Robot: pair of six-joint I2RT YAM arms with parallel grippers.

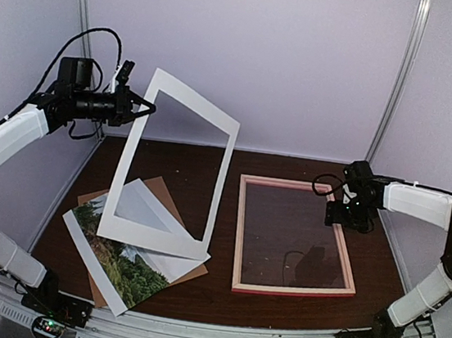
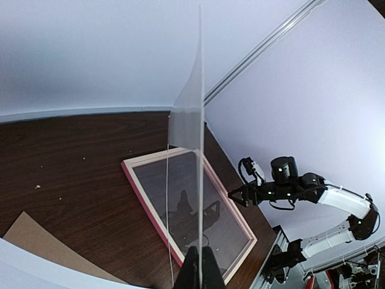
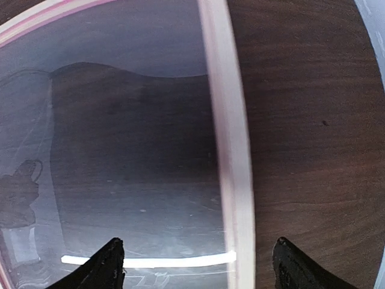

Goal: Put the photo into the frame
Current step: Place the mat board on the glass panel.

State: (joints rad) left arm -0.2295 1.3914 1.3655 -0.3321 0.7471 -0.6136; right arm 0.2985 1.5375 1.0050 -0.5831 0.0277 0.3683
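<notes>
Down at the near left of the table, the photo lies flat, picture side up and turned at an angle, well apart from the frame. It rests on a brown backing board whose corners stick out beyond it. The frame lies flat to the right of centre, pink face up, with the dark tabletop showing through its opening and a faint reflection on its pane. Its left rail is near the board's corner but does not touch it. A white mat with a cut-out window hangs tilted over the photo, its lower edge in the air above the print and its top leaning toward the back wall. The left gripper is pinching the mat by its upper left edge; the left wrist view shows the sheet edge-on, rising straight out of the pressed-together claw. The right gripper hangs over the frame's right rail near its far corner, claw spread wide and holding nothing. In the right wrist view the pink rail runs between the two black fingertips, which are clear of it.
</notes>
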